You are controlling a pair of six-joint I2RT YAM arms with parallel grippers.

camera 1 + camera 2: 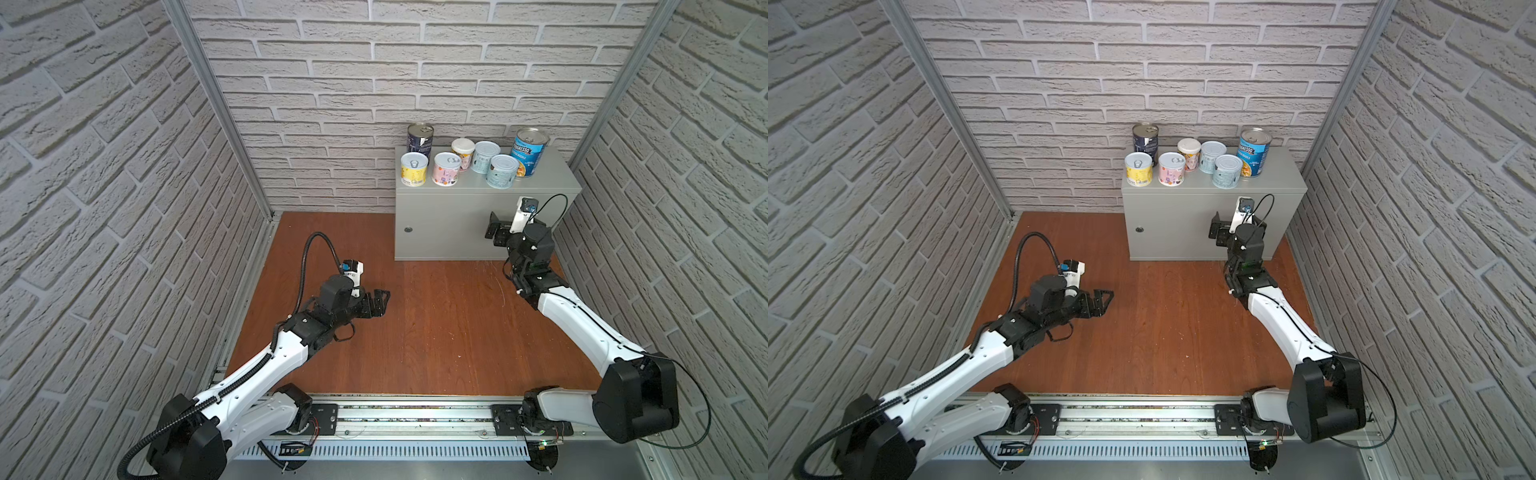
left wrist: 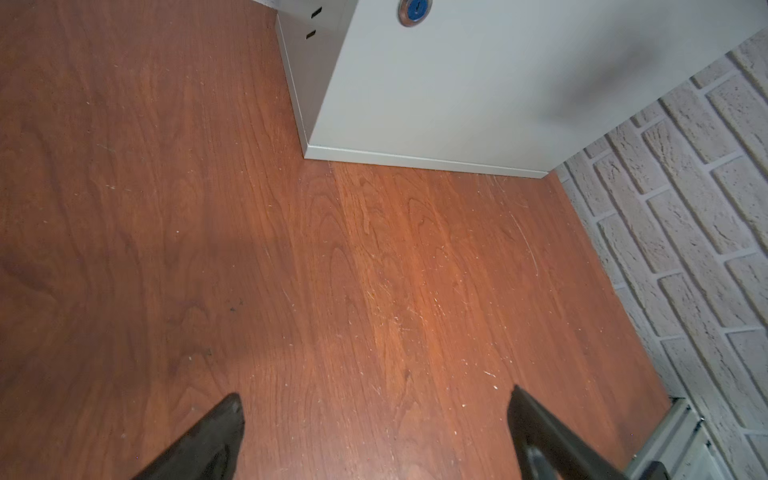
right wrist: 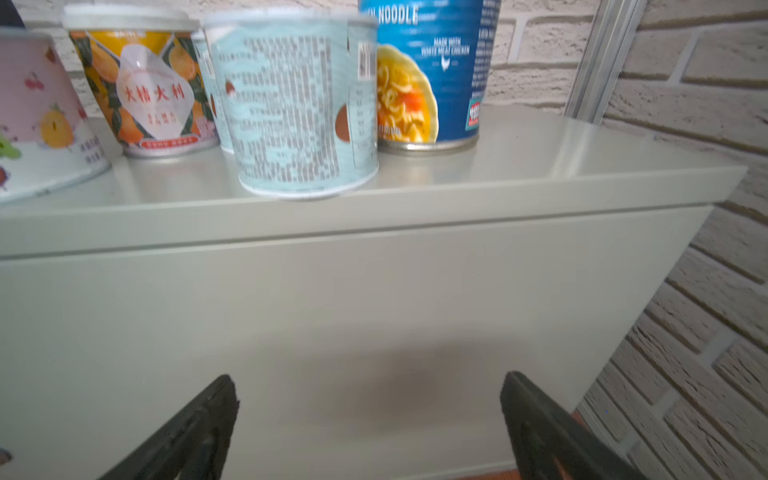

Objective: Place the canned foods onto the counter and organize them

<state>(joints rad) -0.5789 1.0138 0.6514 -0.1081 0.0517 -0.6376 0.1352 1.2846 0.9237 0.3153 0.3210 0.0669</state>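
Several canned foods stand upright on the counter (image 1: 453, 216): a dark navy can (image 1: 420, 139) at the back left, a yellow can (image 1: 414, 169), a pink can (image 1: 446, 168), a peach can (image 1: 462, 153), two pale teal cans (image 1: 502, 171) and the tall blue soup can (image 1: 528, 151). My right gripper (image 1: 490, 226) hangs open and empty in front of the counter's front face, below the teal can (image 3: 299, 108) and the soup can (image 3: 428, 70). My left gripper (image 1: 383, 304) is open and empty, well above the wooden floor (image 2: 374, 270).
Brick-pattern walls close in the left, back and right sides. The counter fills the back right corner, its round lock (image 2: 413, 11) on the front. The arm bases sit on a metal rail (image 1: 415, 415) along the front edge.
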